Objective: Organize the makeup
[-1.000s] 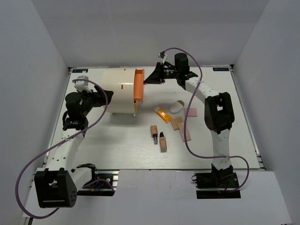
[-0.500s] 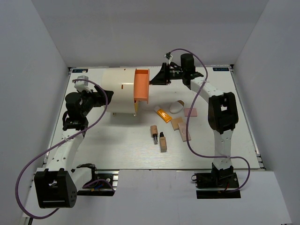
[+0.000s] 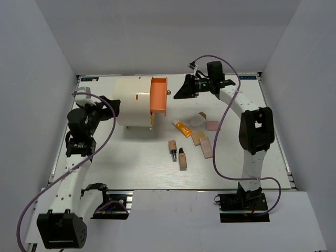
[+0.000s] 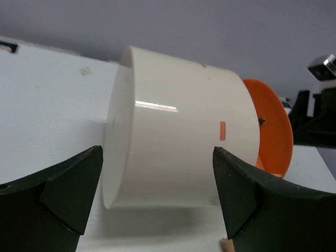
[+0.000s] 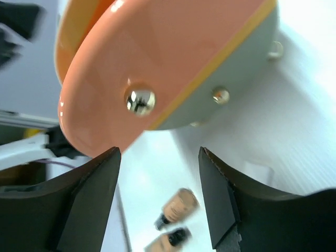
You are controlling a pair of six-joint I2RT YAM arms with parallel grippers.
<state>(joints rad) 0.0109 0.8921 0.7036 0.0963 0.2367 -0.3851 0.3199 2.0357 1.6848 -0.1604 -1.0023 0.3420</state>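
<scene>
Nothing readable here tbh: the two little blue stickers (image 3: 86, 79) at the far corners of the table (image 3: 121, 157) are way too small to make out. The only markings on the cream cylinder (image 3: 134, 102) are tiny orange marks (image 4: 222, 130) on its side, and any print on the makeup (image 3: 198, 138) is lost at this size. The makeup lies loose on the table, to the right of the cylinder: an orange-and-white tube (image 3: 182, 128), a white oval compact (image 3: 198, 120), a pink square (image 3: 212, 125), beige pieces (image 3: 207, 148) and two tan tubes (image 3: 172, 148) nearest the arm bases. The right gripper (image 3: 181, 92) hangs over the far side of that cluster, touching none of it. Its fingers (image 5: 89, 199) are spread with nothing between them, and a gold knob (image 5: 139, 100) on the orange front (image 5: 157, 58) sits just ahead of the gap. Behind them the tan tubes are blurry, one cut off by the bottom edge. The left gripper (image 3: 113, 106) is well away from the makeup, at the cylinder's other end with its fingers (image 4: 68, 189) wide apart; can't tell if the tips touch it.
</scene>
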